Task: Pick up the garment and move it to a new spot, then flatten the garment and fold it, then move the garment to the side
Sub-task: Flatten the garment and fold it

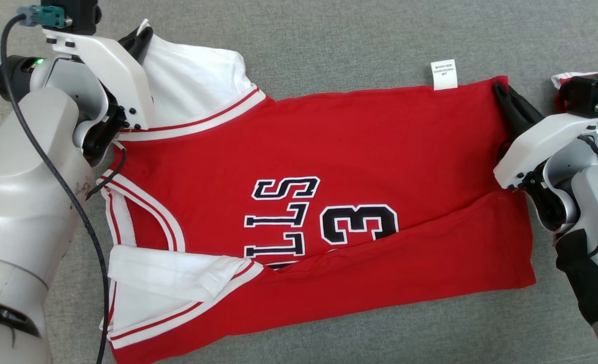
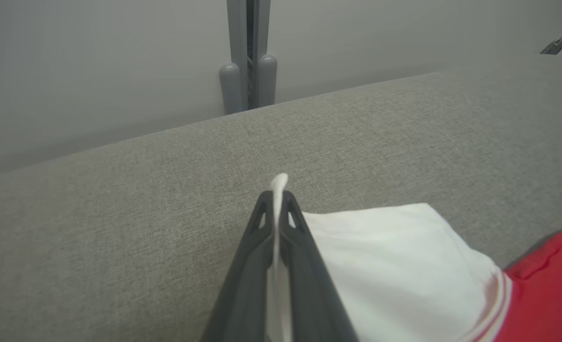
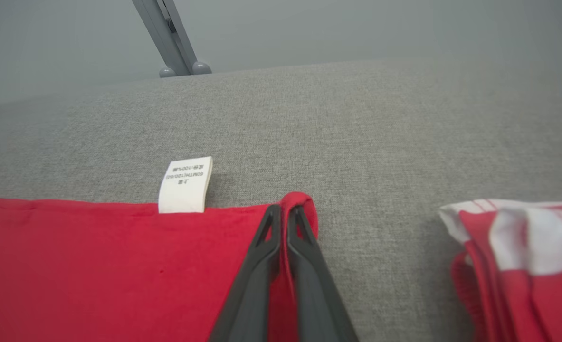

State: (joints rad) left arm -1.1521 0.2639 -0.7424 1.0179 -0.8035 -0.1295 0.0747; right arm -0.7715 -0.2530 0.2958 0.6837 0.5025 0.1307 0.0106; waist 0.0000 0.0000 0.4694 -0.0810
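Observation:
A red jersey with white sleeves and black lettering [image 1: 329, 202] lies spread sideways on the grey surface, its near long edge folded over. My left gripper [image 1: 144, 33] is shut on the tip of the far white sleeve [image 1: 192, 81]; in the left wrist view the white cloth [image 2: 395, 256] sticks out between the closed fingers [image 2: 277, 199]. My right gripper [image 1: 501, 93] is shut on the far hem corner of the jersey, and in the right wrist view red cloth [image 3: 95, 266] curls over the fingertips [image 3: 285, 213]. A white care label [image 3: 185, 185] pokes from the far long edge.
A second folded red-and-white garment [image 3: 513, 256] lies to the right of my right gripper, seen at the head view's right edge [image 1: 564, 76]. Grey metal legs [image 2: 248, 57] stand beyond the far edge of the grey fabric surface [image 1: 329, 45].

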